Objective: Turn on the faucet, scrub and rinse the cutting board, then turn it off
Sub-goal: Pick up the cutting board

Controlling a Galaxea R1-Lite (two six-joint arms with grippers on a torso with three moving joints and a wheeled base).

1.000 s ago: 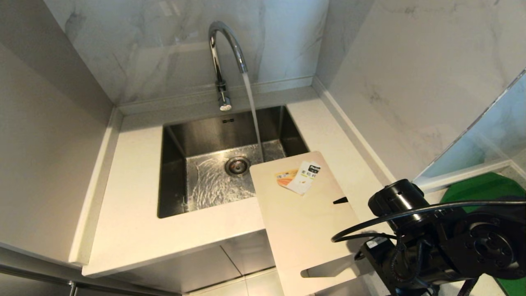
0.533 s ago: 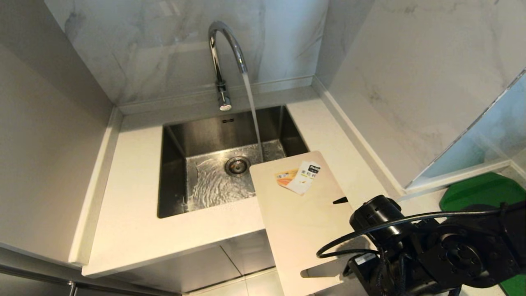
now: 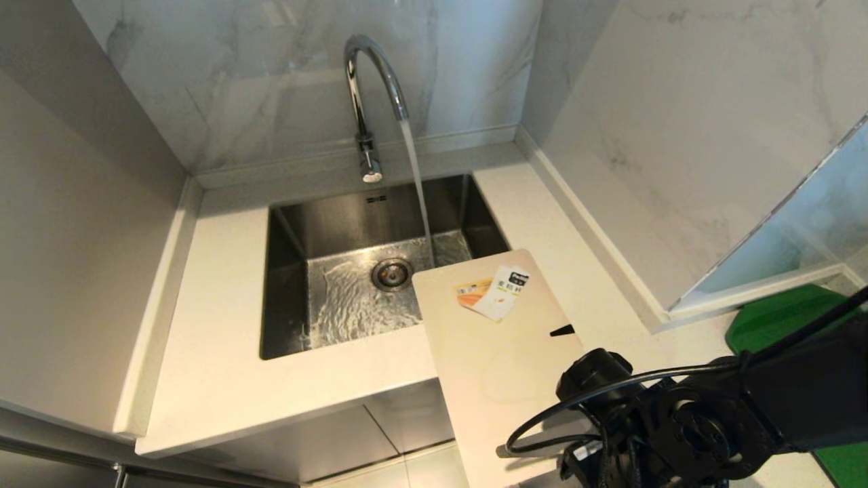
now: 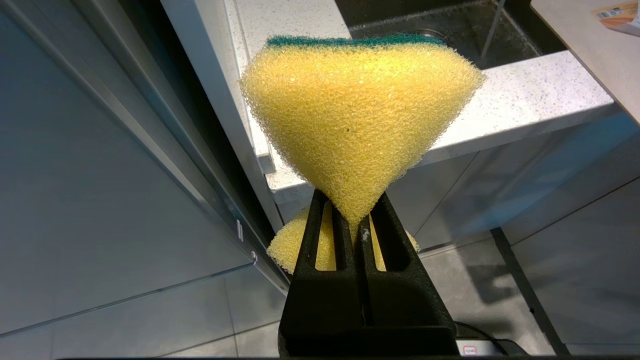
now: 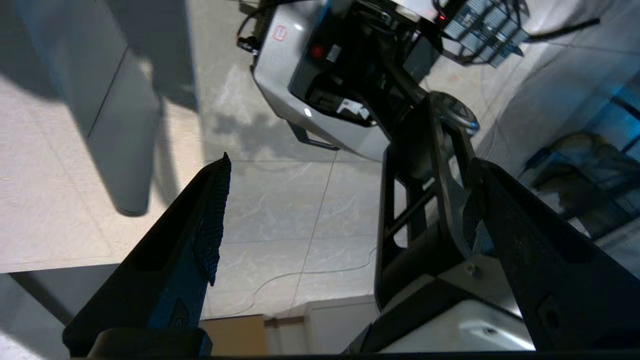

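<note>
The pale speckled stone countertop (image 3: 217, 352) fills the middle of the scene, set into a corner of grey-veined marble wall panels (image 3: 644, 115). Sunk into it is the rectangular stainless steel sink (image 3: 298, 237), its floor rippling with water around the round drain (image 3: 391, 274). At the far edge of the sink stands the tall shiny chrome gooseneck faucet (image 3: 359, 81), with a steady stream (image 3: 415, 183) falling from its spout onto the right part of the basin floor.

The large pale beige rectangular cutting board (image 3: 502, 366) lies on the right side of the counter — its far left corner juts over the near right corner of the sink, and its near end overhangs the counter's front edge. A white-and-orange paper label (image 3: 494, 291) sits near its far end, and a small dark notch marks its right edge.

The black right arm (image 3: 678, 427) reaches in from the right, over the near right part of the board. The right gripper (image 5: 345, 200) points down toward the tiled floor with its jaws spread wide and nothing between them. A dark green mat (image 3: 786, 318) lies on the far right.

The left gripper (image 4: 352, 220) sits low and left of the counter's front — clamped on a yellow sponge with a green scouring layer (image 4: 357, 115), pinched at its narrow end.
</note>
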